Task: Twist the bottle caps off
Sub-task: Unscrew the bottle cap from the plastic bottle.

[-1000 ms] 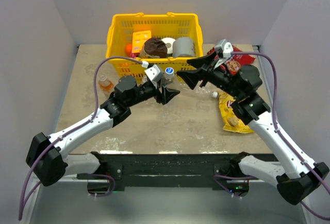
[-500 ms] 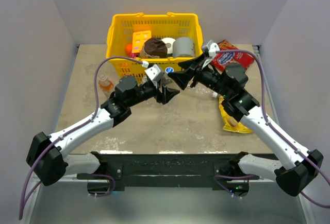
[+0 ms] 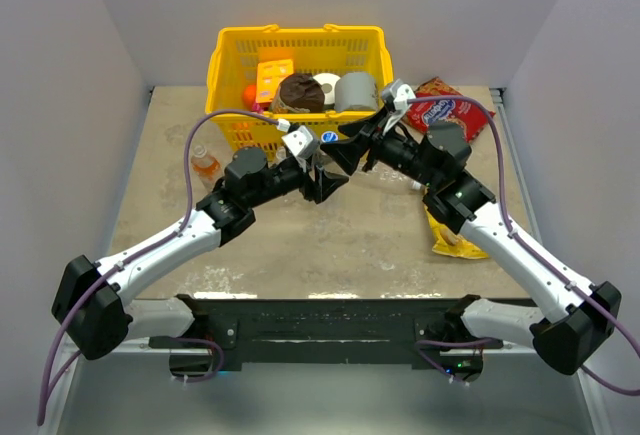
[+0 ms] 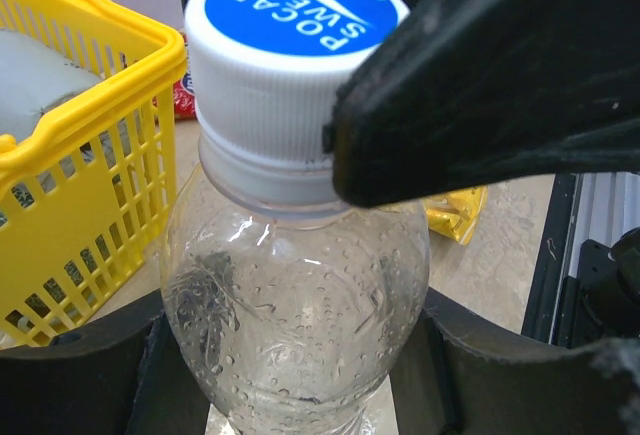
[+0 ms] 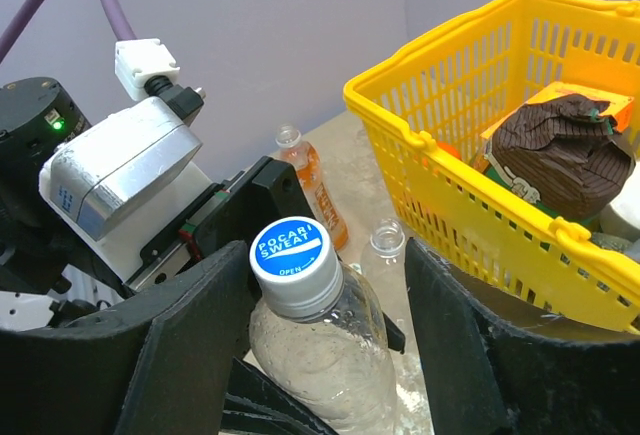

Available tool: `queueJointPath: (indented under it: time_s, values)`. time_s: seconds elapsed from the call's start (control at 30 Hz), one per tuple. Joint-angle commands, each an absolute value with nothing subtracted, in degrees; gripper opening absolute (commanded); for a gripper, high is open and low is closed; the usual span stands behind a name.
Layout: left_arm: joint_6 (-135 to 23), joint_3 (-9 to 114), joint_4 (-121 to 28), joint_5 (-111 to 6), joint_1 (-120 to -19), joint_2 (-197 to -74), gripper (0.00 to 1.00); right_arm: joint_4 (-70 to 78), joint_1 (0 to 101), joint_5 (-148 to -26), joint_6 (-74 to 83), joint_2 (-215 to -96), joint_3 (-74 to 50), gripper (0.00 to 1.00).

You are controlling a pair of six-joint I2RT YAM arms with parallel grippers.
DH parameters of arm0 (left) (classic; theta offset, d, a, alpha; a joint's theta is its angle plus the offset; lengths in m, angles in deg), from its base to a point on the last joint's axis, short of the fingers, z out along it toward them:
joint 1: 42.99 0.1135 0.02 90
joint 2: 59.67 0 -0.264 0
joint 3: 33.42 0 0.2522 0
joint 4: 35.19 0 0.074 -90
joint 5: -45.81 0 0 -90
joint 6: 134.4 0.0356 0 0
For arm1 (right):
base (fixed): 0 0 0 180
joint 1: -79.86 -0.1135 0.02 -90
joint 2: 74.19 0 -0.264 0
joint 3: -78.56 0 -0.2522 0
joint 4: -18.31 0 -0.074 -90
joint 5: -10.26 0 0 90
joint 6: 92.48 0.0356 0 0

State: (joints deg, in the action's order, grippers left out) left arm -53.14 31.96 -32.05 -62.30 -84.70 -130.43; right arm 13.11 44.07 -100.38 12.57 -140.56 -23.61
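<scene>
My left gripper [image 3: 318,179] is shut on a clear bottle [image 4: 295,295] and holds it upright; its fingers [image 4: 80,375] press the body from both sides. The bottle's white cap with a blue face [image 4: 290,55] is screwed on, and it also shows in the top view [image 3: 329,138]. My right gripper [image 5: 330,325] is open and straddles the cap [image 5: 292,251]: one finger [image 5: 190,335] lies close against it, the other [image 5: 470,335] stands apart. An orange-drink bottle [image 5: 315,190] stands behind, its neck uncapped. A clear bottle with no cap [image 5: 387,238] stands by the basket.
A yellow basket [image 3: 300,32] at the back holds a grey can [image 3: 357,90], a roll [image 3: 327,82] and packets. A red snack bag [image 3: 445,110] and a yellow one [image 3: 450,230] lie at the right. Another clear bottle [image 3: 415,183] lies near my right arm.
My right arm has swung left toward the held bottle, and its open gripper now sits around the cap. The left arm and its bottle have not moved.
</scene>
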Motion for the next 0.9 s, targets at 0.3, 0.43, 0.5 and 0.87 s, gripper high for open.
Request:
queueJointPath:
  time_s: [0.3,0.43,0.5,0.87]
  values:
    - [-51.5,33.1,-30.8,-62.9,-85.0,-130.4,0.40,12.8,43.6,-104.7,10.6,-142.0,-19.6,0.24]
    - [-51.1,33.1,-30.8,-64.0,-84.9,-130.1,0.40,11.7,43.5,-108.8,10.4,-142.8,-18.6,0.08]
    - [-50.7,33.3,-30.8,-64.9,-84.9,-129.8,0.40,11.0,43.6,-111.4,9.7,-143.4,-18.2,0.04]
    - [-41.3,36.4,-35.4,-80.6,-85.0,-129.9,0.40,0.6,44.5,-127.0,3.2,-145.2,-13.6,0.00]
